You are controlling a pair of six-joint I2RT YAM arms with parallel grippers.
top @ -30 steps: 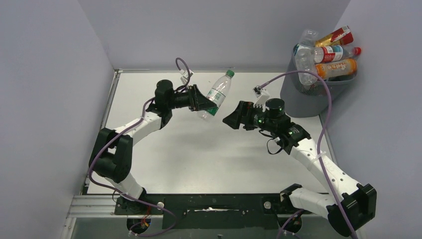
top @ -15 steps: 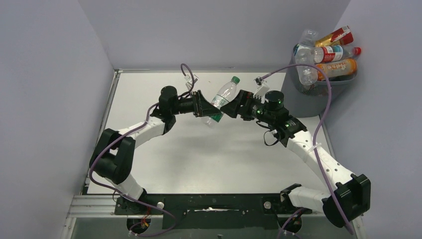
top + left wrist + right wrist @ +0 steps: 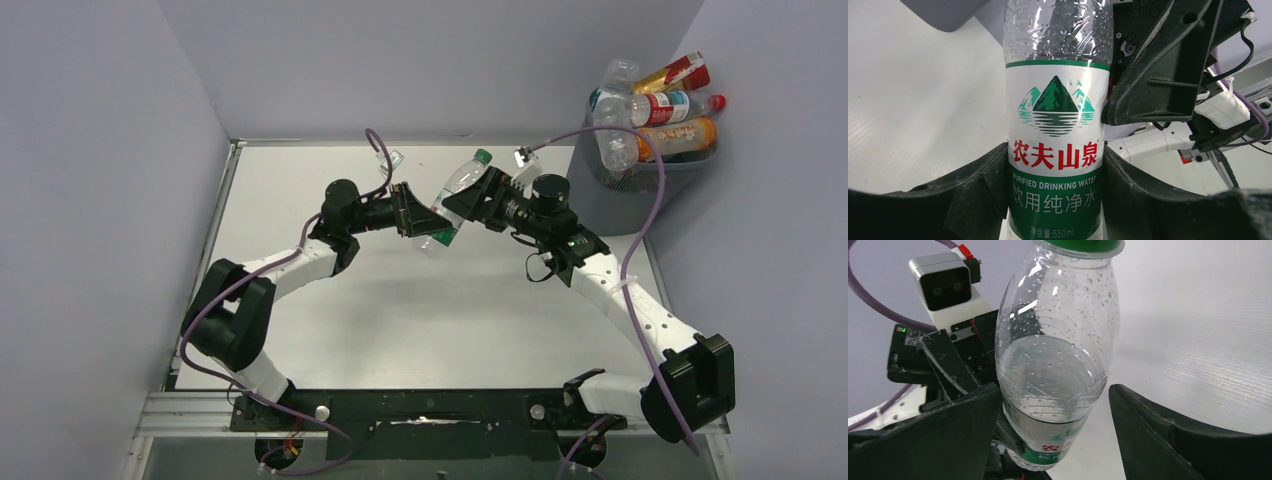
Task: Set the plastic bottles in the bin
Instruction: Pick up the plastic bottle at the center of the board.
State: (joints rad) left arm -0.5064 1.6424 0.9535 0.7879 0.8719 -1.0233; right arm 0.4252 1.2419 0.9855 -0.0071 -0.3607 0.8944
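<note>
A clear plastic bottle [image 3: 457, 193] with a green cap and a green-and-white label hangs tilted above the table's middle. My left gripper [image 3: 424, 216] is shut on its labelled lower half [image 3: 1055, 125], with a finger pressed against each side. My right gripper [image 3: 464, 197] stands open around the bottle's clear upper body [image 3: 1058, 350]. Its left finger [image 3: 973, 425] lies against the bottle and its right finger [image 3: 1148, 425] stands apart from it. The dark grey bin [image 3: 600, 195] stands at the back right, with several bottles [image 3: 660, 110] heaped above its rim.
Lilac walls close in the white table [image 3: 420, 320] on three sides. The left arm's wrist camera [image 3: 945, 287] and purple cable sit to the left of the bottle. The right arm's cable [image 3: 640, 190] loops in front of the bin.
My right gripper has moved toward the back from beside the bottle and now straddles its upper body. The left gripper has carried the bottle slightly to the right.
</note>
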